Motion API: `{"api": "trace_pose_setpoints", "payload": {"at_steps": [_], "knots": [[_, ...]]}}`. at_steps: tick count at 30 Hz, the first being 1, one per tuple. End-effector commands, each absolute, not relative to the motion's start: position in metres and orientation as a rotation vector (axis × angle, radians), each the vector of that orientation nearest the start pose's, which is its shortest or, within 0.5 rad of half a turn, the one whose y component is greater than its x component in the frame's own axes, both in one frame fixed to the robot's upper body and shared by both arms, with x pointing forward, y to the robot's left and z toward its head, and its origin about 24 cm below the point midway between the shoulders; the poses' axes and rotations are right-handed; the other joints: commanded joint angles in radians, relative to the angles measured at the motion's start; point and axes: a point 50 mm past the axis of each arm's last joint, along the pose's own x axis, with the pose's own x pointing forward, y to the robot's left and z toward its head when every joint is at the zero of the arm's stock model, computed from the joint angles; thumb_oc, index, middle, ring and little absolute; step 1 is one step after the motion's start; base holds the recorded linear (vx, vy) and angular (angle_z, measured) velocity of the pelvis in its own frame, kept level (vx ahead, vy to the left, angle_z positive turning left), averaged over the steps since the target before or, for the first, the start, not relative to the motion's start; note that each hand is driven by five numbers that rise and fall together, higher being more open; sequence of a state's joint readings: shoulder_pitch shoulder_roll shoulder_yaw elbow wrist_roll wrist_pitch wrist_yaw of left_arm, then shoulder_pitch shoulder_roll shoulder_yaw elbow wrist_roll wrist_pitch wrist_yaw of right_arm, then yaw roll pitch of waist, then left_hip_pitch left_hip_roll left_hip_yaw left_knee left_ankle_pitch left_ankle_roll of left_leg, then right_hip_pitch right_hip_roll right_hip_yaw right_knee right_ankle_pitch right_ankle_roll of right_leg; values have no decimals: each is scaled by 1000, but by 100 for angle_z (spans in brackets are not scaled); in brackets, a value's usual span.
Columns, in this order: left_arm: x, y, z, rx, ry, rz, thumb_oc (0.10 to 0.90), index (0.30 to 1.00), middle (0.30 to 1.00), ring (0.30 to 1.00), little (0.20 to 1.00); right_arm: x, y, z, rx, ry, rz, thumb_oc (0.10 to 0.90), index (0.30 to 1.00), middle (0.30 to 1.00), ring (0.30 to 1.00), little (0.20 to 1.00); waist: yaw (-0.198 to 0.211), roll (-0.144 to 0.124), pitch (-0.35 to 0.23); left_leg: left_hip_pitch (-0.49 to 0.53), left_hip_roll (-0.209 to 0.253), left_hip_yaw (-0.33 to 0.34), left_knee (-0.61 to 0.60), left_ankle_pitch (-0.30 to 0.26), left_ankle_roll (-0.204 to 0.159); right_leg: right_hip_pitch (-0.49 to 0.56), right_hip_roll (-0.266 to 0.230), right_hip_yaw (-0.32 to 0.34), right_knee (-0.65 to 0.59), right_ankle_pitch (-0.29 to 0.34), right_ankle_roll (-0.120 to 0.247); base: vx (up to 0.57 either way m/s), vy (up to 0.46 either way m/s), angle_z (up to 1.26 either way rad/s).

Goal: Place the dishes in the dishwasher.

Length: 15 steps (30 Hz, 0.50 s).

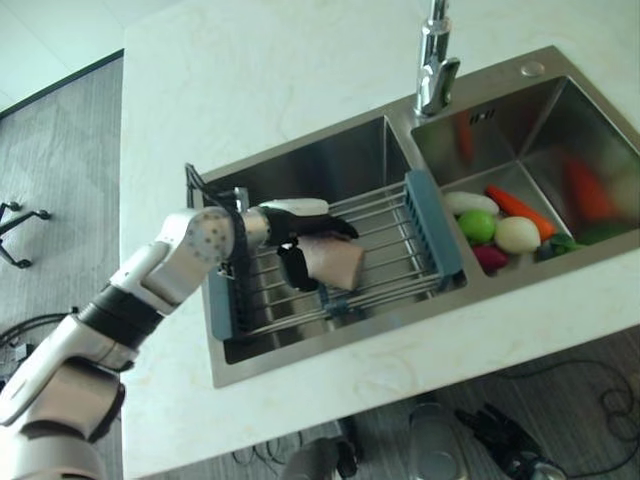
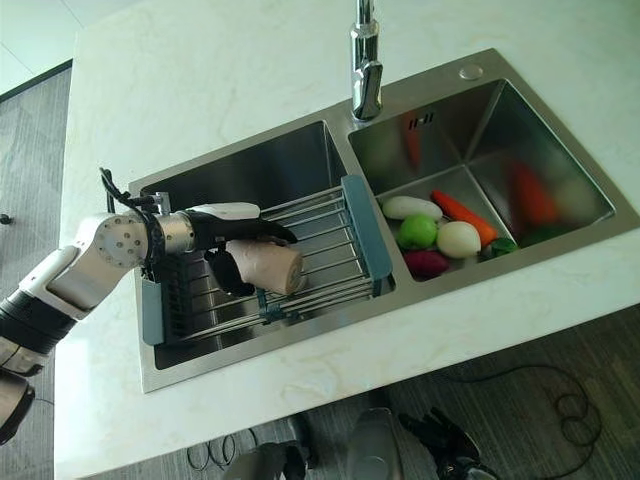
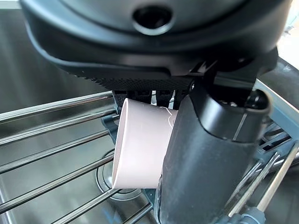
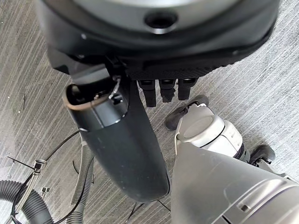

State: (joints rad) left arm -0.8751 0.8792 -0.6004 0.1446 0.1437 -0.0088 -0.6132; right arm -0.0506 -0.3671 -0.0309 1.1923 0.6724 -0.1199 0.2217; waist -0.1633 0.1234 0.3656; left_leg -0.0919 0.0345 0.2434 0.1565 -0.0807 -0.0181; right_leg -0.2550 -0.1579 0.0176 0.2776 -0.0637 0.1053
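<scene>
A: Left eye view first. Seen centre frame: left hand (image 1: 295, 235) over the wire drying rack (image 1: 400, 255), thumb and fingers open on either side of a pale pink cup (image 1: 335, 265) lying on its side.

B: Hidden?

A: Cup's near end, behind the dark thumb. Right hand (image 1: 500, 432) at the bottom edge, low by the floor, partly cut off.

B: Right eye view?

A: Same open hand. Steel double sink (image 2: 250, 160) set in a pale marbled counter (image 2: 200, 70); chrome faucet (image 2: 366, 70) cut off at the top. Right basin: smooth round vegetables (image 2: 440, 235), blurred reflections on the wall.

B: Left wrist view?

A: Smooth matte cup (image 3: 140, 149), open rim toward lower left, between the open thumb and fingers above shiny rack bars. Fingertips mostly hidden.

B: Right wrist view?

A: Thumb straight, short fingers loose, holding nothing, above grey ribbed floor (image 4: 261, 74).
</scene>
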Motion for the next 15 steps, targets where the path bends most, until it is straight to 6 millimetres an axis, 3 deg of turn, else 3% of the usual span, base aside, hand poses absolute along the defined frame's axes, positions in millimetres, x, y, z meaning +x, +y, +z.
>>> {"api": "trace_pose_setpoints", "payload": {"at_steps": [1, 6, 9, 10, 11, 15], "knots": [[344, 153, 166, 1427, -62, -815, 400, 300, 300, 300, 300, 137, -298, -118, 335, 740, -396, 800, 900, 900, 900, 900, -53, -22, -9, -73, 39, -77, 143, -163, -15, 6, -40, -14, 22, -78, 69, 0, 0, 0], [344, 148, 165, 1443, -164, -777, 400, 300, 300, 300, 300, 137, -298, -118, 332, 736, -399, 800, 900, 900, 900, 900, -50, -32, -12, -72, 44, -80, 143, -164, -16, 8, -37, -20, 22, -79, 65, 0, 0, 0], [344, 150, 174, 1429, -278, -659, 400, 300, 300, 300, 300, 135, -294, -121, 334, 744, -394, 800, 900, 900, 900, 900, -39, -40, -27, -64, 50, -82, 143, -165, -18, 20, -36, -33, 22, -85, 61, -34, -18, 1], [344, 152, 180, 1424, -318, -614, 400, 300, 300, 300, 300, 133, -293, -122, 335, 747, -393, 800, 900, 900, 900, 900, -34, -42, -33, -60, 52, -83, 143, -165, -18, 26, -35, -38, 22, -88, 59, -39, -34, 2], [340, 156, 201, 1417, -456, -488, 400, 300, 300, 300, 300, 129, -290, -124, 334, 755, -391, 800, 900, 900, 900, 900, -18, -43, -54, -48, 57, -87, 143, -165, -20, 47, -34, -54, 22, -98, 54, -35, -33, 1], [331, 168, 231, 1421, -609, -342, 400, 300, 300, 300, 300, 127, -286, -126, 348, 749, -399, 800, 900, 900, 900, 900, 13, -45, -81, -34, 61, -96, 143, -164, -22, 79, -33, -84, 22, -111, 48, -29, -40, 8]]}}
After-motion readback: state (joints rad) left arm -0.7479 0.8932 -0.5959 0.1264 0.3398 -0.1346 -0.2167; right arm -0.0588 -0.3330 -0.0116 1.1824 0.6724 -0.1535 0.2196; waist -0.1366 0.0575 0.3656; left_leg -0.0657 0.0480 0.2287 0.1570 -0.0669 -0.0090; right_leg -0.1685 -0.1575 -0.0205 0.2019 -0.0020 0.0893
